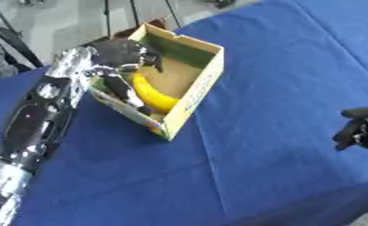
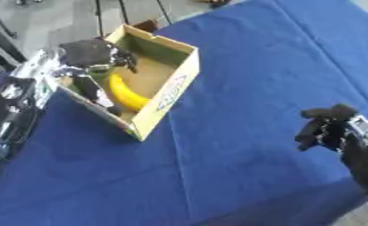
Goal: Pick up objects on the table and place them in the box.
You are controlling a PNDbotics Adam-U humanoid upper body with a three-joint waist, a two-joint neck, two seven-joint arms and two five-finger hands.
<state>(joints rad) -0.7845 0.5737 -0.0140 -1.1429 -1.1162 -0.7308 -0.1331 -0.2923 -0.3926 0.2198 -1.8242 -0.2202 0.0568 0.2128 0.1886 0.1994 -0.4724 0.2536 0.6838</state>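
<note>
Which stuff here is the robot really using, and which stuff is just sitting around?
Part of the job:
- yellow banana, lying in the box
- open cardboard box
- left hand, over the box

Just there:
- blue tablecloth
- right hand, idle near the right edge, holding nothing

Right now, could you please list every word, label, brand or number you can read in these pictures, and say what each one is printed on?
No text can be read.
Box: a blue mark, perhaps a logo or lettering, on the outside of its right wall; too blurred to read.
Banana, blue tablecloth, left hand and right hand: no markings visible.
</note>
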